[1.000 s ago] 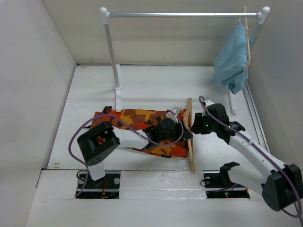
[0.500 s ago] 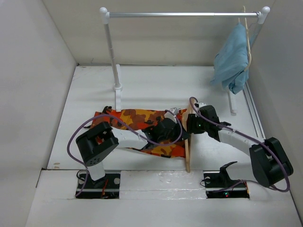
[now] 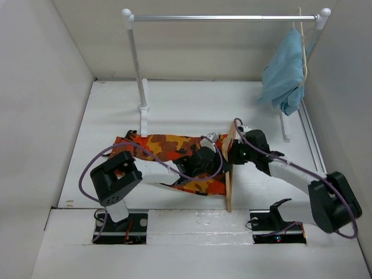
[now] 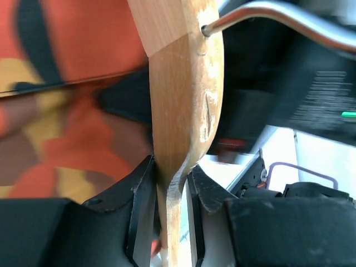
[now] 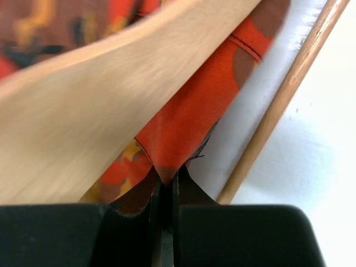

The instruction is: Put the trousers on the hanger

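Table [image 3: 174,104]: white, walled in white on three sides; it carries everything below and stretches away beyond both claws.
Clothes rail [image 3: 224,18]: metal bar on white posts, far beyond both claws at the back of the table.
Light blue garment [image 3: 283,72]: hangs from the right end of the rail, well beyond the right claw and apart from it.
Trousers [image 3: 163,145]: orange, red, yellow and dark brown camouflage cloth; they lie flat on the table and spread away to the left of both claws; their right edge reaches the hanger, where the right claw meets them.
Hanger [image 3: 229,180]: light tan wood, standing on edge between the two claws, one end pointing to the rail and the other to the arm bases; the left claw comes at it from the left, the right claw from the right.
Left claw [image 4: 172,200]: clamped narrowly on the hanger's wood just below its neck; one black finger [image 4: 142,206] presses each face; the metal hook [image 4: 267,10] leaves the wood above the claw and curves off to the right.
Right claw [image 5: 165,186]: fingers pressed together on a fold of orange trouser cloth at the tips; the hanger's broad arm crosses above and to the left; its thin crossbar [image 5: 283,94] runs just to the right; the cloth shows between the two.
Writing [image 4: 325,97]: pale print on a black housing to the right of the left claw; too blurred to read.
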`<state>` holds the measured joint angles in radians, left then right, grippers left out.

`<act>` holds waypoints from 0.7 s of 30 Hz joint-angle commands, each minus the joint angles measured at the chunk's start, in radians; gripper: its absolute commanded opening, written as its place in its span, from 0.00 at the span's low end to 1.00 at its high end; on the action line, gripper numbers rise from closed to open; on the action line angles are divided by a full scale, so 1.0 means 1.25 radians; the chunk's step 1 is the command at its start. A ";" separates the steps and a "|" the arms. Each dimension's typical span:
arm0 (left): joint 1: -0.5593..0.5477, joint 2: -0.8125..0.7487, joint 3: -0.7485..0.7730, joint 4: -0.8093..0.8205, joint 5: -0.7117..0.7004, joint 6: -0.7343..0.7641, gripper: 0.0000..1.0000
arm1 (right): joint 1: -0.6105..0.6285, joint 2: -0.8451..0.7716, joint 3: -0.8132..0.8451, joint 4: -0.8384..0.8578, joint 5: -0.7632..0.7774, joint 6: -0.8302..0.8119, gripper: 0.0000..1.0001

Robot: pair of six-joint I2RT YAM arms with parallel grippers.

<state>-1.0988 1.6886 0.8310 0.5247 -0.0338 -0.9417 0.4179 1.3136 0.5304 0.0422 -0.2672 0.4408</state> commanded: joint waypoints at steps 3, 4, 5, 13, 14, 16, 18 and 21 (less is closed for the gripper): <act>0.003 -0.021 -0.023 -0.094 -0.069 0.026 0.00 | -0.076 -0.194 0.112 -0.213 0.016 -0.064 0.00; 0.003 -0.022 -0.019 -0.104 -0.093 0.024 0.00 | -0.113 -0.208 0.122 -0.244 0.016 -0.081 0.00; 0.003 -0.016 0.010 -0.157 -0.120 0.012 0.00 | -0.157 -0.227 0.146 -0.352 0.008 -0.139 0.00; 0.003 -0.025 0.018 -0.203 -0.153 0.044 0.00 | -0.431 -0.312 0.135 -0.462 -0.023 -0.274 0.00; 0.003 -0.044 0.008 -0.205 -0.158 0.045 0.00 | -0.456 -0.299 0.138 -0.462 -0.032 -0.297 0.00; 0.003 -0.060 -0.018 -0.218 -0.175 0.053 0.00 | -0.501 -0.267 0.160 -0.466 -0.046 -0.317 0.00; 0.003 -0.078 -0.039 -0.233 -0.179 0.072 0.00 | -0.527 -0.207 0.173 -0.452 -0.048 -0.334 0.00; 0.003 -0.106 -0.066 -0.247 -0.177 0.091 0.00 | -0.543 -0.136 0.201 -0.407 -0.072 -0.333 0.00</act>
<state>-1.1049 1.6077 0.7994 0.3599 -0.1783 -0.9257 -0.2241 1.1049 0.6952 -0.5892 -0.3893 0.0982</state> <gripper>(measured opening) 0.129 0.079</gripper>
